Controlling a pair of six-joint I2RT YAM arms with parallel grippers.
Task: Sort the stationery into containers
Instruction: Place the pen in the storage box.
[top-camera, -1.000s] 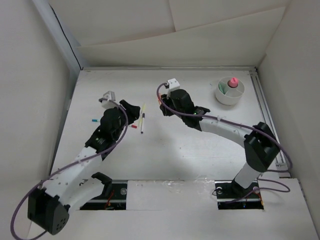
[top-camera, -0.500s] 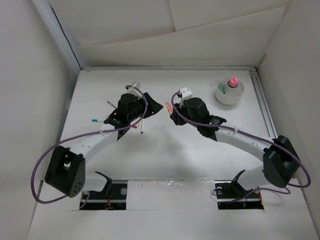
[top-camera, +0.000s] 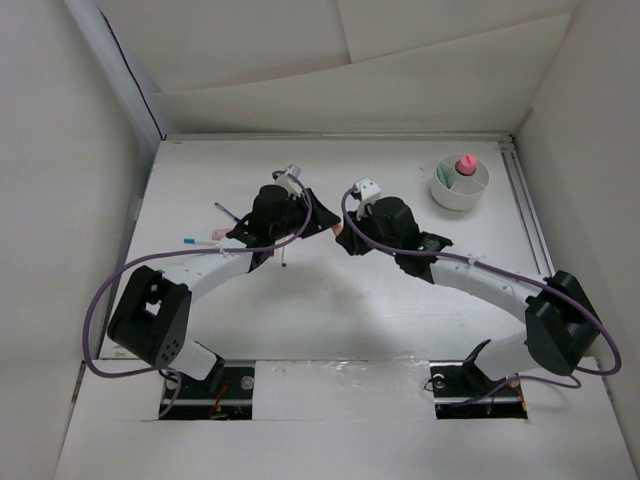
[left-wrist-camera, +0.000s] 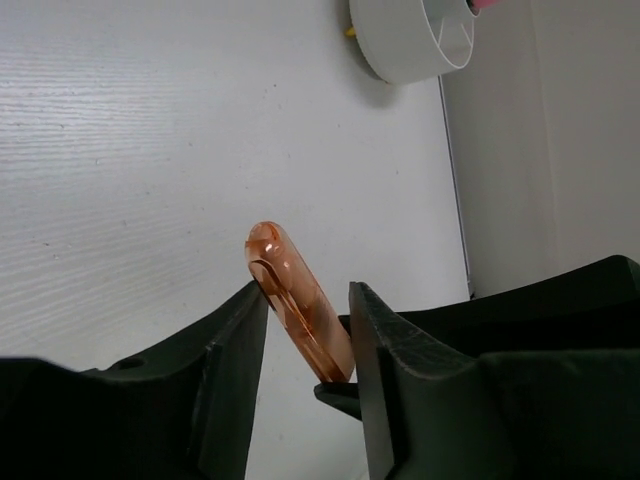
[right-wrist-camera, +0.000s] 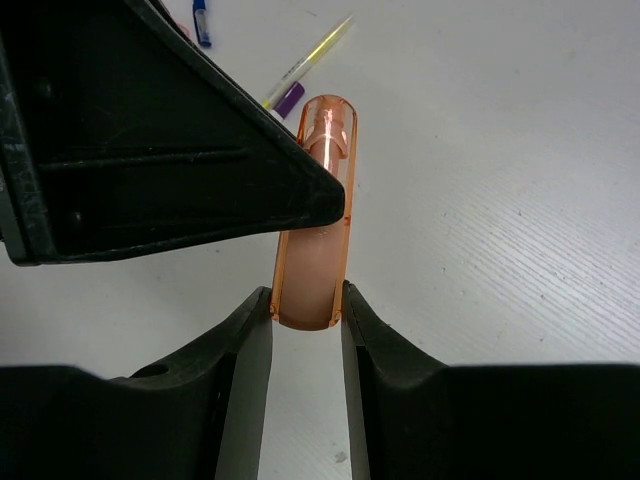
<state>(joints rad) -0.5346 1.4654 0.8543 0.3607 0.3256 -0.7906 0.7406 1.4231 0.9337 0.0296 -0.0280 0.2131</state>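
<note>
table (top-camera: 330, 320): white, faintly grained, centre | rail (top-camera: 527, 220): metal, along the table's 3 o'clock edge | back panels (top-camera: 400, 70): white, creased, overlapping, 12 o'clock | side walls (top-camera: 50, 200): white, 9 and 3 o'clock | post (top-camera: 120, 75): grey, slanted, 10 o'clock

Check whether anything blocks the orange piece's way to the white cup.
Nothing visible does: the left wrist view shows only bare table between the orange piece, clamped in the right gripper, and the white cup.
</note>
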